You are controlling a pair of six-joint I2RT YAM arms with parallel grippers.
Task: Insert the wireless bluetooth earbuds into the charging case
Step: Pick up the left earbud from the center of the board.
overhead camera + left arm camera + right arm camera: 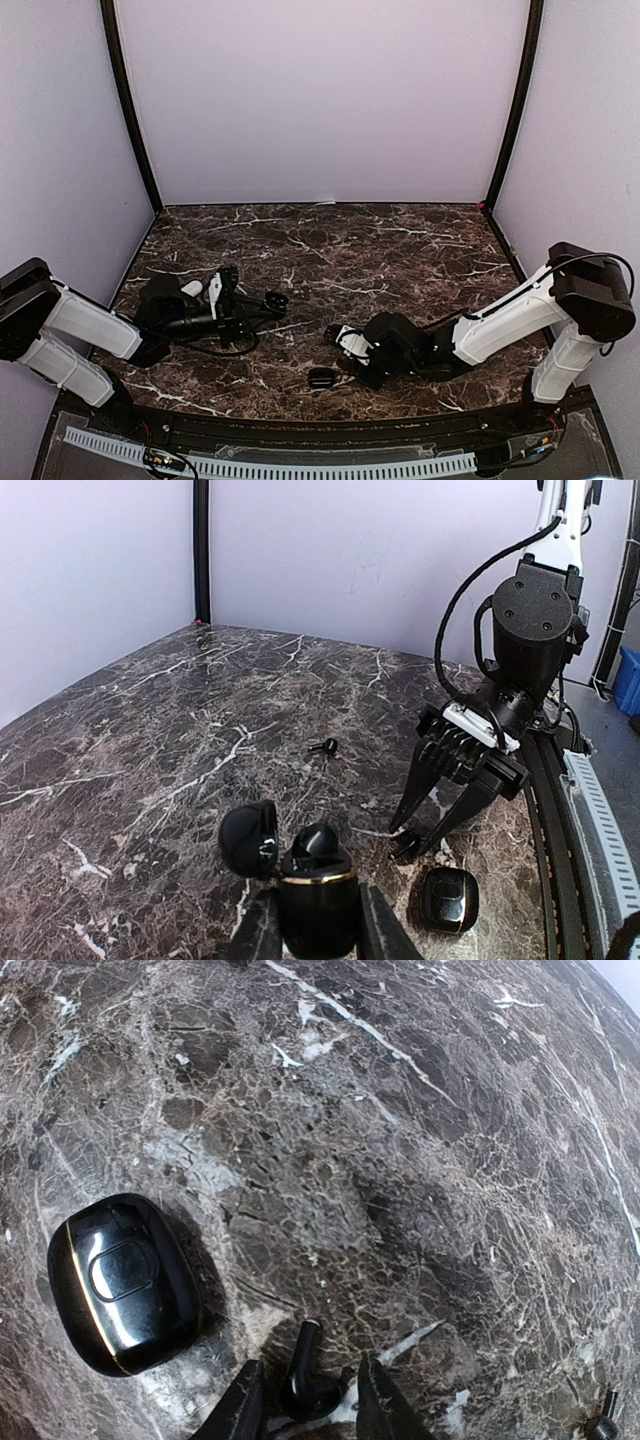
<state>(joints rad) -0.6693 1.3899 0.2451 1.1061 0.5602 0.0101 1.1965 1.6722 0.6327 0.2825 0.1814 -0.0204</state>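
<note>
An open, glossy black charging case with a gold rim (318, 910) is grasped by the left jaws at the bottom centre of the left wrist view. The charging case is held upright, its rounded lid (248, 842) is tipped back to the left, and a black seated earbud (318, 842) is seen in its mouth. In the top view this case (272, 300) is found left of centre over the dark, white-veined marble bench (400, 250).

At the bottom of the right wrist view a small black stemmed earbud (308, 1380) is bracketed by the right jaws, its stem pointed up the frame. Thin gaps seem to be left on both sides, so it is not clenched.

A closed black pebble-shaped case with a fine gold line (120, 1285) is laid flat on the bench just left of the right jaws, apart from them. A black loose earbud (323, 747) is seen alone on the bench, mid-frame in the left wrist view, well apart from both cases.
</note>
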